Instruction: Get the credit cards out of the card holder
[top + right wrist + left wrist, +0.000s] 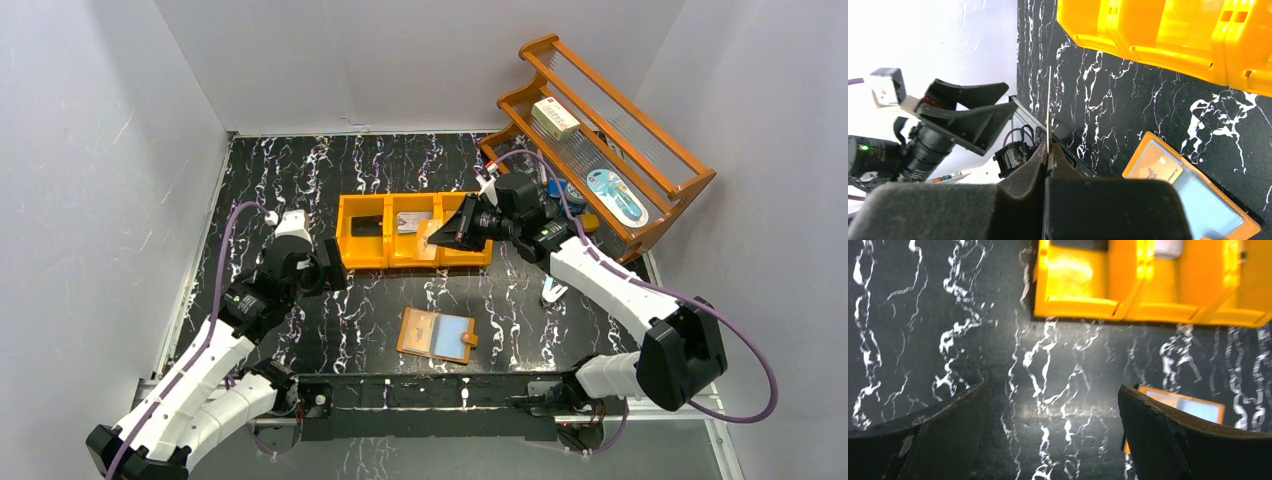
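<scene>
The card holder (437,335) lies open and flat on the table (300,180), between the two arm bases and apart from the bin (400,258). Its sleeves face up. One seems to carry a printed card, but I cannot confirm this.

One card (1048,110) is out — the right gripper (1047,152) is pinched tight on its lower edge. The card stands edge-on, and the top view puts it over the bin's middle compartment. The left gripper (1052,390) is spread wide and holds nothing, hovering over bare table just beside the bin's front left corner.

Risks, as I judge them:
- The grip takes only a narrow strip of a thin, slick card, so a quick move may make it pivot or slip.
- Released upright, the card may strike a divider and fall outside.
- The holder is unpinned — pulling the next card may drag it.

Bin: a dark card (366,226) in the left compartment and a pale card (408,222) in the middle. The gripper hides the right compartment.

Rack (545,45): a white box (555,118) on top.
</scene>
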### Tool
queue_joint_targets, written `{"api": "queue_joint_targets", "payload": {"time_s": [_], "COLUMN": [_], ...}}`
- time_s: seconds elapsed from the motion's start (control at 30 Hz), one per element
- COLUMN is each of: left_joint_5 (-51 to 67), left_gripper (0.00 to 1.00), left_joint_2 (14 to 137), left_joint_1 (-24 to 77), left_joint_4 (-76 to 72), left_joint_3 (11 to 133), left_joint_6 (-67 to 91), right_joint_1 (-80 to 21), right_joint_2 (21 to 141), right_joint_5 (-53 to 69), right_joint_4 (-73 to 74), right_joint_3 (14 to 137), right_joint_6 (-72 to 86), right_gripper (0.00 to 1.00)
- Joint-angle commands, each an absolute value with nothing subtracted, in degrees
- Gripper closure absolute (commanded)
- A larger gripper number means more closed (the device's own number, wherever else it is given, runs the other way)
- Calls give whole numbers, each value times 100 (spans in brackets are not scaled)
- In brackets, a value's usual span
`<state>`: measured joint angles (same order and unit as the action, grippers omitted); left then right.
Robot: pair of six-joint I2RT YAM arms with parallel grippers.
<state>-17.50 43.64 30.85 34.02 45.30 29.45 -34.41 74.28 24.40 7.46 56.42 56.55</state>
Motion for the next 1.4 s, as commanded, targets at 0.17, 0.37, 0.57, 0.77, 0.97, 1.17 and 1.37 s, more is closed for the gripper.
{"api": "queue_joint_targets", "payload": {"time_s": [0.17,0.37,0.57,0.77,0.97,1.17,1.37], "left_joint_5": [-1951,-1873,-1790,-1827,-1837,-1828,-1845], "left_gripper": [2,2,2,2,2,2,2], "left_joint_2": [3738,3870,4022,4038,4051,4102,4122], "left_joint_1": [3055,3059,3053,3055,3050,3056,3057], "left_joint_4": [3440,3429,3431,3413,3393,3373,3358], "left_joint_3": [4065,4107,4123,4120,4097,4103,4096], "left_joint_6": [2830,2787,2769,2751,2731,2694,2681], "right_joint_1": [-3445,-3436,-3442,-3444,-3445,-3545,-3698], "right_joint_2": [7169,7009,7074,7590,8305,9004,9382], "right_joint_5": [-518,-292,-549,-561,-491,-696,-1046], "right_joint_4": [-24,-158,79,446,601,806,657], "right_joint_3": [5425,5134,5378,5924,6460,6937,7029], "right_joint_6": [5577,906,259,-548,-1190,-1993,-2890], "right_gripper": [100,100,100,100,100,100,100]}}
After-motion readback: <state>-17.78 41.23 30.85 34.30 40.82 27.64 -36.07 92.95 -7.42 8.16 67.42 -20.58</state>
